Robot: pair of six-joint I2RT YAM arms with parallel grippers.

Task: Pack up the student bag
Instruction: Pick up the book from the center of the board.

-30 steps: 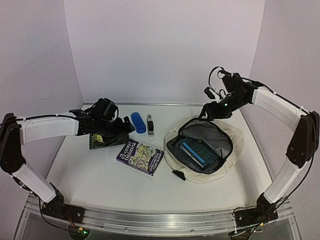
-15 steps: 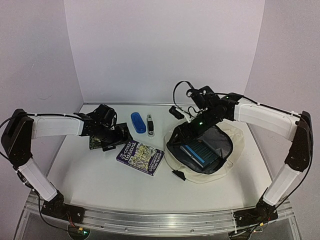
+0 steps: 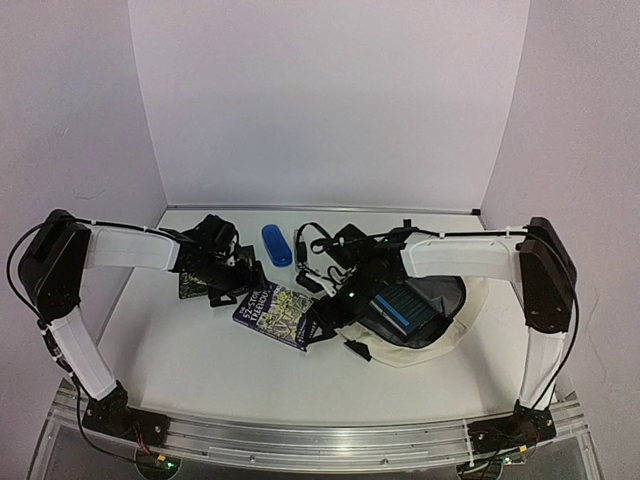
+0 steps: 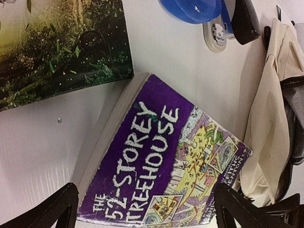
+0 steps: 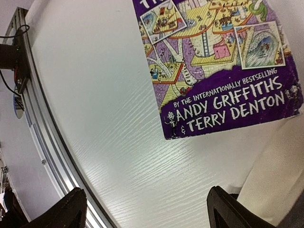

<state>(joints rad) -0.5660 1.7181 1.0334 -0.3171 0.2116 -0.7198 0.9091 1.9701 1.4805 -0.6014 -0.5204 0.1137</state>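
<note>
The student bag (image 3: 472, 296) lies open at the right of the table, cream with a dark lining, and a blue book (image 3: 405, 308) rests inside it. A purple paperback (image 3: 281, 315) lies flat on the table left of the bag. My left gripper (image 3: 238, 284) hovers open over the paperback's far-left end; in the left wrist view the paperback (image 4: 161, 161) sits between the spread fingers (image 4: 52, 209). My right gripper (image 3: 322, 322) is open just above the table at the paperback's near right corner (image 5: 223, 61), beside the bag's edge (image 5: 280, 171). Neither gripper holds anything.
A dark green book (image 3: 193, 284) lies under the left arm, behind the paperback. A blue oblong item (image 3: 275, 243) and a small black-and-white item (image 3: 300, 247) lie at the back centre. The table's metal rail (image 5: 28, 95) runs along the near edge.
The right arm swung from behind the bag leftward and down to the purple paperback's near right corner. The left gripper shifted slightly toward the paperback.
</note>
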